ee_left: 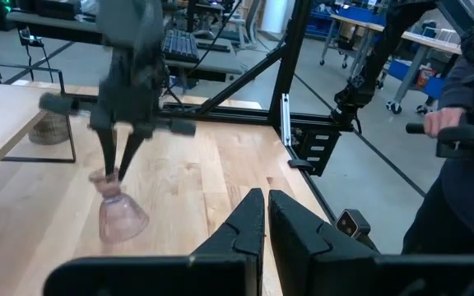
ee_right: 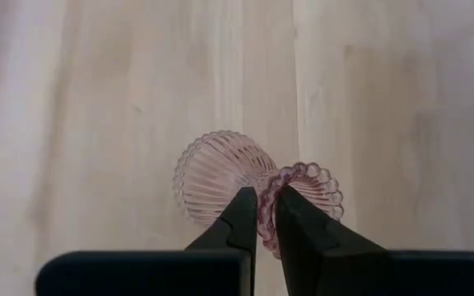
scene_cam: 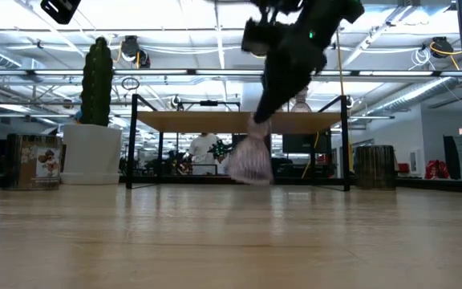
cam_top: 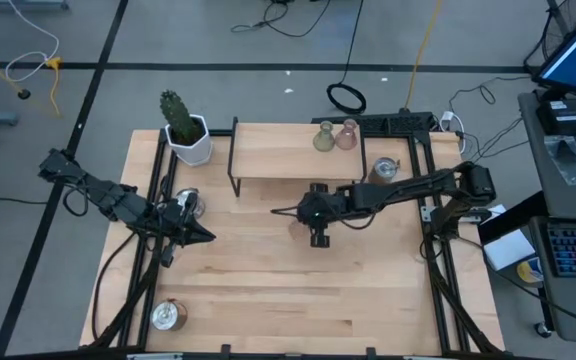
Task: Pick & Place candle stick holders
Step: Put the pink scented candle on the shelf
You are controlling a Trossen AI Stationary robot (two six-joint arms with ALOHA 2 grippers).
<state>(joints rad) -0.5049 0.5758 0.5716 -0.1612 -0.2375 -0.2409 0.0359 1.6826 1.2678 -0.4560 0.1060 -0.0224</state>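
A pale wooden bench (cam_top: 268, 290) stands in a workshop, a low shelf (cam_top: 298, 160) along its far edge. Near the bench's middle, the right gripper (ee_right: 265, 215) has its fingers pinching the scalloped rim of a pink holder (ee_right: 220, 174), which hangs tilted (base apparently just off the wood). Gripped only by its thin rim, it could swing or slip out. The left gripper (ee_left: 267, 215) waits near the left edge, fingers pressed together.
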